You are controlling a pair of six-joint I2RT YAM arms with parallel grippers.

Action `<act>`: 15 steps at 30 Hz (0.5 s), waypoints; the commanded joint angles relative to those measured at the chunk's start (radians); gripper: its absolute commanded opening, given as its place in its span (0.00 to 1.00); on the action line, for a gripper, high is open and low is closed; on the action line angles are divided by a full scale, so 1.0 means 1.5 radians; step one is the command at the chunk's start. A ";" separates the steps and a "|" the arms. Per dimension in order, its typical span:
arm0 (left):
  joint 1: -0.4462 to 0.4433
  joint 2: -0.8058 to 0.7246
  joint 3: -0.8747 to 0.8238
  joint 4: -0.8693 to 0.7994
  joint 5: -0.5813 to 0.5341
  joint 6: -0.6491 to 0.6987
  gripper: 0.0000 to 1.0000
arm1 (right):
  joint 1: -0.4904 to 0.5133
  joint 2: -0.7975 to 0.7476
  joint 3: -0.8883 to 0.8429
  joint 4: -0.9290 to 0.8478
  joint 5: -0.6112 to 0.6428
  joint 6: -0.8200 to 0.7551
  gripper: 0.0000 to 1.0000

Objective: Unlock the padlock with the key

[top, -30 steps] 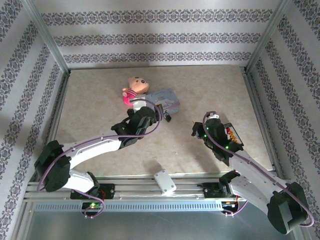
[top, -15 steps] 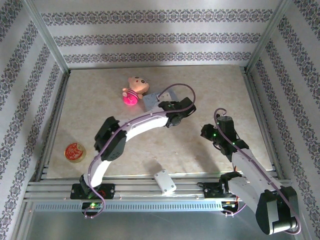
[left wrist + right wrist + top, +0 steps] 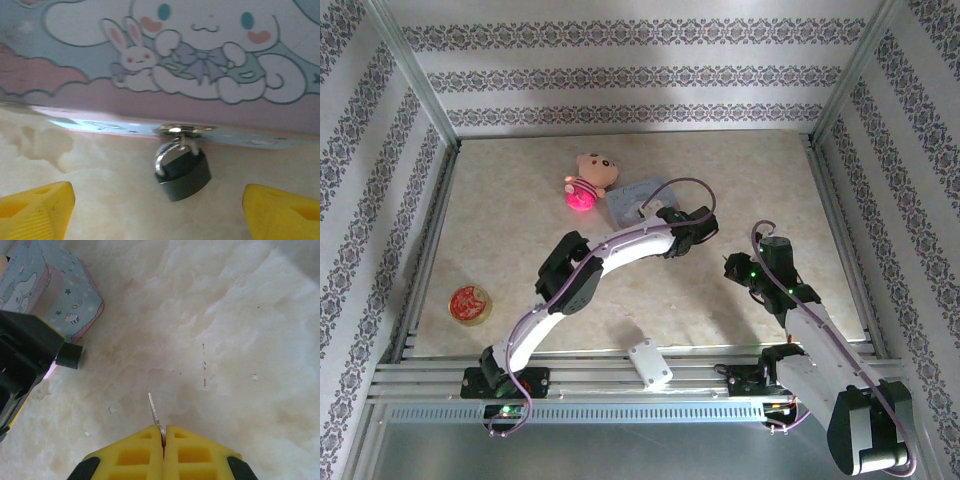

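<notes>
Key pinched, padlock not yet opened.
The right gripper is clamping the thin key; beyond, the left gripper is hovering, fingers wide apart, astride the padlock hanging off the tin hasp — small, light, rigid, probably swinging freely — best gripped across its dark body.

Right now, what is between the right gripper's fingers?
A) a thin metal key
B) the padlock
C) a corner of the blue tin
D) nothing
A: in the right wrist view the right gripper is shut on the key, whose thin silver blade pokes out ahead of the yellow tips.
</notes>
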 commanded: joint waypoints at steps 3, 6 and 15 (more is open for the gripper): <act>0.007 0.058 0.069 -0.053 -0.038 0.016 0.87 | -0.008 -0.014 -0.015 0.017 0.002 -0.009 0.00; 0.017 0.080 0.088 -0.061 -0.032 0.017 0.88 | -0.008 -0.019 -0.022 0.030 0.005 -0.002 0.00; 0.040 0.098 0.100 -0.122 -0.052 0.006 0.78 | -0.009 -0.016 -0.030 0.050 0.003 0.007 0.00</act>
